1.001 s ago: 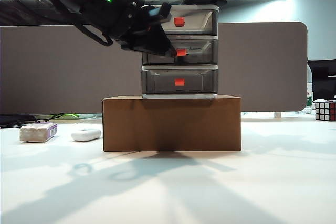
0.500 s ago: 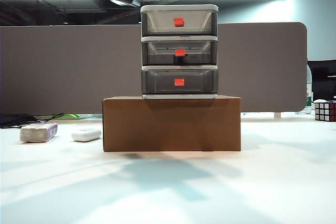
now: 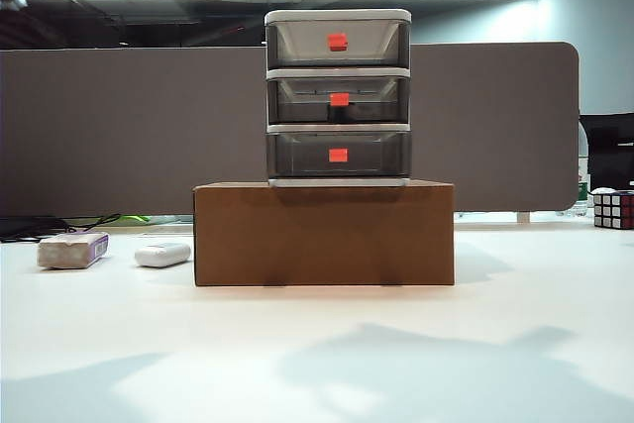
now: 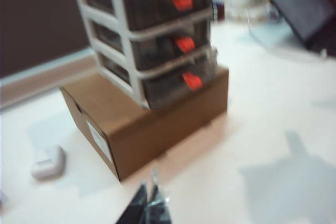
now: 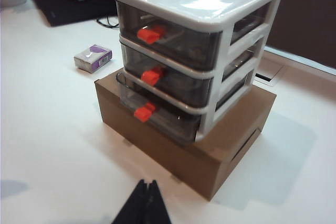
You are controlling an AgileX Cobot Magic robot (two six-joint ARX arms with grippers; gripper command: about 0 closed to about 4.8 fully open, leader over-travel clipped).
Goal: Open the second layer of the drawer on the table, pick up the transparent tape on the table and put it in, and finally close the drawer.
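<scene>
On the large white smooth table (image 3: pixel 515 344), from left to right in the exterior view: a whitish block with a purple label (image 3: pixel 71 250), a white oblong device (image 3: pixel 162 254), a brown cardboard box (image 3: pixel 324 233) bearing the small white-framed three-tier drawer cabinet (image 3: pixel 338 96) with smoky grey drawers, and a colour-faced puzzle cube (image 3: pixel 613 208) at the far right edge. The second layer (image 3: pixel 339 99), marked by its red tab handle, sits flush with the frame. The transparent tape cannot be made out in any view. Only a bit of an arm appears in the exterior view, at the top left corner. The left gripper (image 4: pixel 148 207) and the right gripper (image 5: pixel 144 203) each hang above the table short of the box, the left most likely holding something thin, the right shut and holding nothing.
</scene>
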